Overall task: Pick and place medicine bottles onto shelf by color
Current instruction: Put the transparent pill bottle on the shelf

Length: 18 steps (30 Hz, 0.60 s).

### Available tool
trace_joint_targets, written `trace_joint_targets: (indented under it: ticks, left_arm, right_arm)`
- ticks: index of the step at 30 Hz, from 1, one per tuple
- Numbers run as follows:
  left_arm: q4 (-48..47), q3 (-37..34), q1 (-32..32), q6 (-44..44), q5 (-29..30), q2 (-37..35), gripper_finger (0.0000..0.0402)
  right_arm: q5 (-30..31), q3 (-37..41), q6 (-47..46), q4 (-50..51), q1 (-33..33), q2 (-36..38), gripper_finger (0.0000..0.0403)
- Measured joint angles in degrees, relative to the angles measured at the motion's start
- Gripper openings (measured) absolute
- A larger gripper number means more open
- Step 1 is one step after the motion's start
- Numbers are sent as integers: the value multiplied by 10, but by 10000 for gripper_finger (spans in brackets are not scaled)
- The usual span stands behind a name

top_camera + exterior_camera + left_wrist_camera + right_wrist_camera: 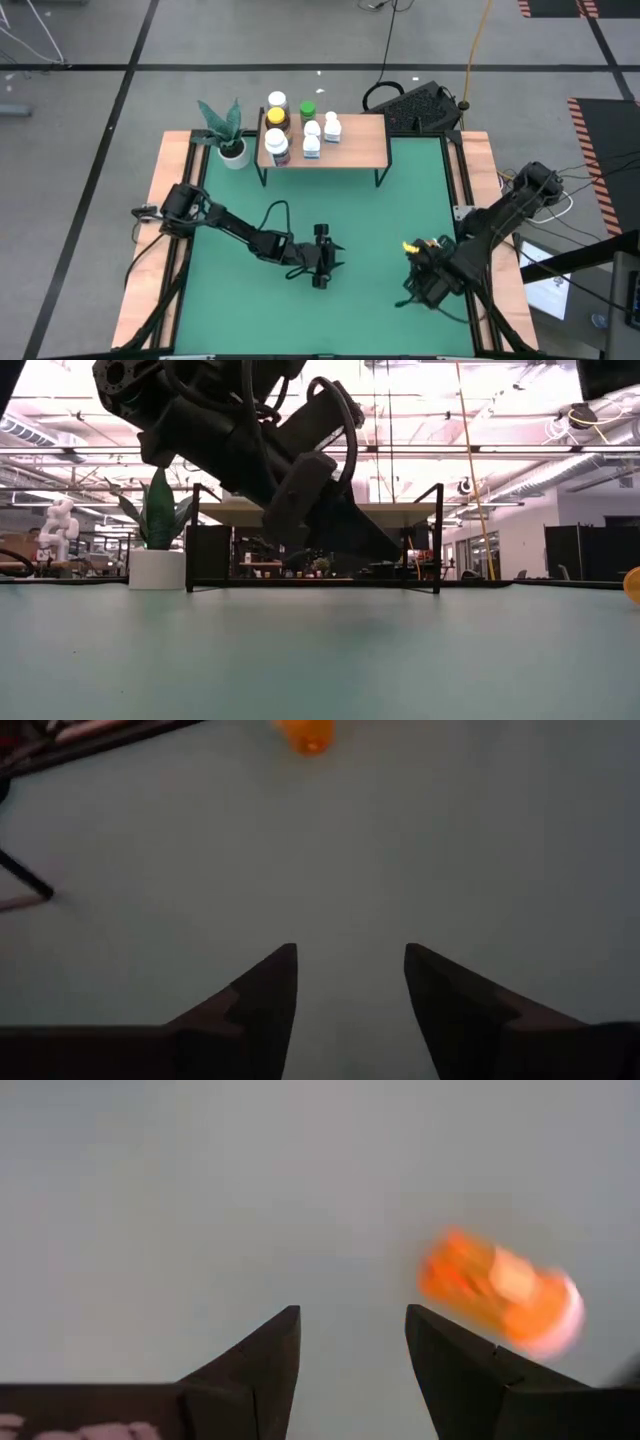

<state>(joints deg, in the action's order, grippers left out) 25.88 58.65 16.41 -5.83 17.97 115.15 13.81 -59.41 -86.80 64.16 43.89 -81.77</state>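
Observation:
The light-wood shelf (350,145) stands at the table's far side. Several bottles stand on its left half: white ones (312,138), an amber one (277,119) and a green one (307,108). An orange bottle (498,1292) lies on its side on the green table, just beside my right gripper (352,1342), which is open and hovers low at the near right (420,270). The bottle also shows in the high view (410,245). My left gripper (350,980) is open and empty above the table's near middle (328,258), pointing toward the far-off orange bottle (305,734).
A white pot with a green plant (230,140) stands left of the shelf. The shelf's black legs (190,540) show across the table in the low view. Wooden borders (165,200) frame the green mat. Bare shelf board lies to the right of the bottles.

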Motion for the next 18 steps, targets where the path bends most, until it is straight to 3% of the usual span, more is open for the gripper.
trace_joint_targets:
  ticks: [4, 7, 14, 18]
  left_arm:
    - [22, 0, 15, -42, -4, 0, 164]
    - [47, 0, 24, -71, -25, 0, 149]
    - [86, 0, 30, -70, -34, 0, 136]
    - [88, 0, 32, -61, -34, 0, 136]
  right_arm:
    - [79, -63, 12, -3, 26, -57, 159]
    - [100, -135, 50, 27, 34, -109, 145]
    - [83, -312, 186, 169, 56, -238, 115]
    - [37, -328, 173, 264, 71, -270, 101]
